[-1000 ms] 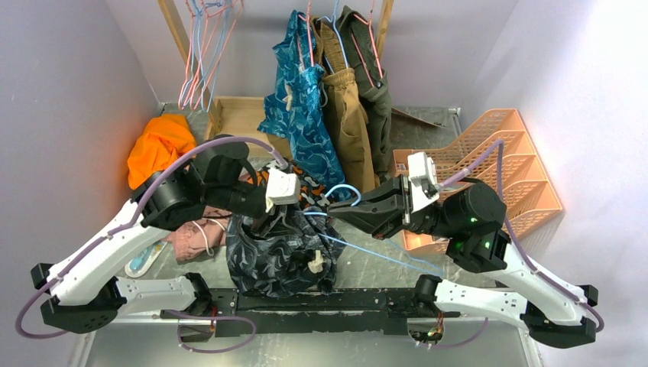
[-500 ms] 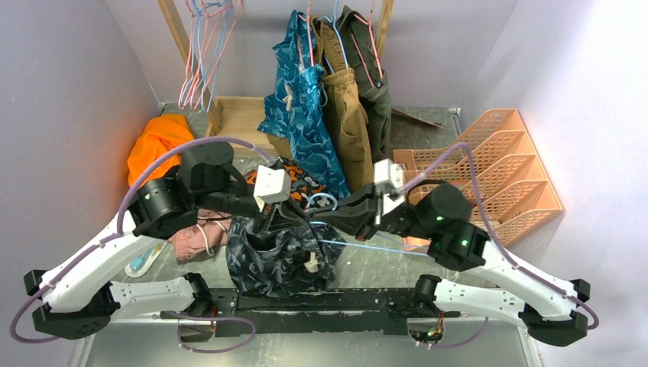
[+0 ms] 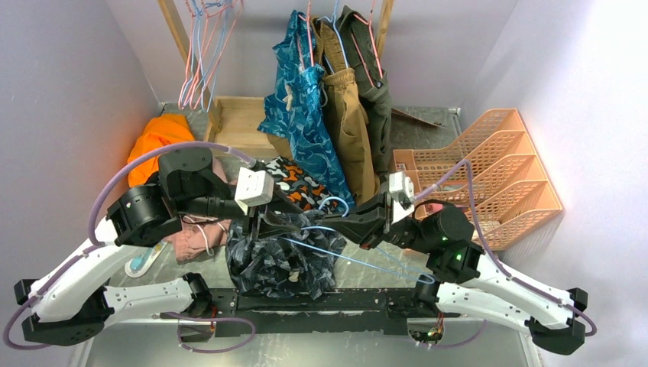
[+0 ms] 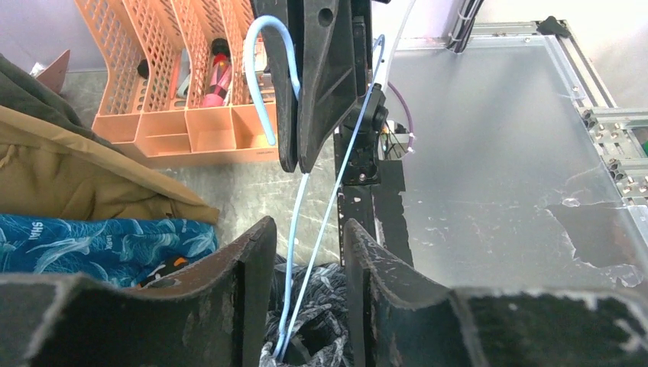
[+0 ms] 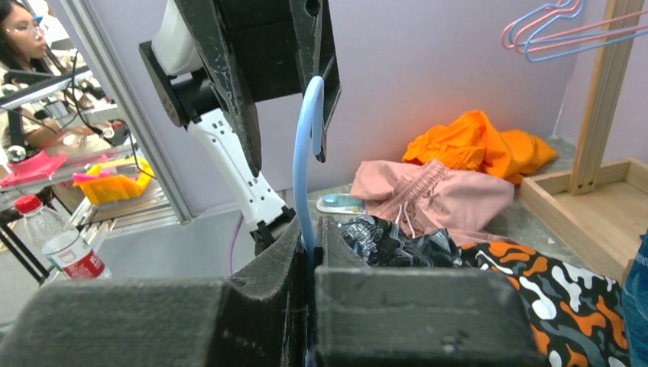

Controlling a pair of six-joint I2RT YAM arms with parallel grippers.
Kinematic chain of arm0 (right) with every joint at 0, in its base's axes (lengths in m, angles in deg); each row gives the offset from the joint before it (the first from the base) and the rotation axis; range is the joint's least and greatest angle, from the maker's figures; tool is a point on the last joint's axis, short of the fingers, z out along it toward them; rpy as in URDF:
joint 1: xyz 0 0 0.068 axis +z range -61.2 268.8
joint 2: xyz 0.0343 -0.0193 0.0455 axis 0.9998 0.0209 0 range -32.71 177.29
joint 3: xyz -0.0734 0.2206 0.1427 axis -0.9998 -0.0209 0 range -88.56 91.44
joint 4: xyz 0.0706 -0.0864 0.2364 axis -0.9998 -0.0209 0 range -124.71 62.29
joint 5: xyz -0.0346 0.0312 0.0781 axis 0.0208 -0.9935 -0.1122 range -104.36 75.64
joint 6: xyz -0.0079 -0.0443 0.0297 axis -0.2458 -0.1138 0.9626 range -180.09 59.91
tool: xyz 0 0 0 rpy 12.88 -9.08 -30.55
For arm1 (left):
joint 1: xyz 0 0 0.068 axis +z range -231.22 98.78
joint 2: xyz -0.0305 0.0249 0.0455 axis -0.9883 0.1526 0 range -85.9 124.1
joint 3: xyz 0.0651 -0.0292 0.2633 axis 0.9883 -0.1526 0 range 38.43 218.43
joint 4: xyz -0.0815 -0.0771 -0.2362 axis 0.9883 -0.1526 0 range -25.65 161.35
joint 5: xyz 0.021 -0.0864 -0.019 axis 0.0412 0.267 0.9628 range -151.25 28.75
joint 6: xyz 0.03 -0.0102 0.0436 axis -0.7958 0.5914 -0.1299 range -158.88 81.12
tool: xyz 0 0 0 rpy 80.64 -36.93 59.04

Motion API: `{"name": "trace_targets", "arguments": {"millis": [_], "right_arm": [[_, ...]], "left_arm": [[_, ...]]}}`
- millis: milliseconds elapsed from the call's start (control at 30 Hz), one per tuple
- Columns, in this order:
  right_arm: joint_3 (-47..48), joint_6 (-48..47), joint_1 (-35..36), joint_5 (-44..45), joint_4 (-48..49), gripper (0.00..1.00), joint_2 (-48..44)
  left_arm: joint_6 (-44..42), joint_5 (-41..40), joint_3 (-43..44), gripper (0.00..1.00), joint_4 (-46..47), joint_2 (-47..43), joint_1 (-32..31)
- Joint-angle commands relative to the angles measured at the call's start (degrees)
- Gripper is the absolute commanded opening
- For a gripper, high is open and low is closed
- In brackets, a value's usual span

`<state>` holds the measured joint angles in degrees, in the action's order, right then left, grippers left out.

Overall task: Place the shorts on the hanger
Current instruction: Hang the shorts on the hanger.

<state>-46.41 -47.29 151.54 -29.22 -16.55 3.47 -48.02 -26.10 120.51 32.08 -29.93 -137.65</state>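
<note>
Shorts [image 3: 279, 264]: dark charcoal fabric with a grey-white leaf print, held up bunched above the grey metal worktop [image 4: 497, 153] near its front edge, between the two arms. The waist end lies at the left gripper.
Hanger [image 5: 304, 138]: thin light-blue wire, held at the neck with the hook pointing up. In the left wrist view its two wires run down into the opening of the shorts.
Right gripper [image 3: 355, 223]: fingers clamped tight on the hanger neck.
Left gripper [image 4: 306, 237]: fingers a narrow gap apart, one on each side of the hanger wires. Fabric of the shorts sits low in the gap, but whether it is pinched cannot be told.
Change: over the last second the right gripper has dropped, carrying the hanger down with it. The left gripper has risen a little. Its fingers narrowed briefly, then returned to the same gap.
Meaning: this looks like the threading stage. One shoulder is entering the waist, while the other wire end lies bare over the worktop towards the right arm's base.
Outstanding: the shorts are not yet draped on the hanger.
</note>
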Motion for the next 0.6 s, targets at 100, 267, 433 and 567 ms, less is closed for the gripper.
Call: {"name": "trace_targets", "arguments": {"millis": [100, 267, 433, 567], "right_arm": [[-1.5, 1.9, -0.1, 1.5, 5.9, 0.00, -1.1], [-3.7, 2.8, -0.1, 2.4, 7.1, 0.00, -2.5], [-5.0, 3.0, 0.0, 2.8, 7.7, 0.00, -3.4], [-5.2, 2.8, -0.1, 2.9, 7.7, 0.00, -3.3]], "left_arm": [[1.8, -3.7, -0.6, 0.54, -0.7, -2.1, -0.3], [5.5, -9.2, -3.8, 0.59, -2.4, -7.2, -0.3], [7.0, -13.2, -6.4, 0.60, -8.8, -12.1, -0.3], [10.6, -17.5, -9.7, 0.59, -11.9, -12.7, -0.3]]}}
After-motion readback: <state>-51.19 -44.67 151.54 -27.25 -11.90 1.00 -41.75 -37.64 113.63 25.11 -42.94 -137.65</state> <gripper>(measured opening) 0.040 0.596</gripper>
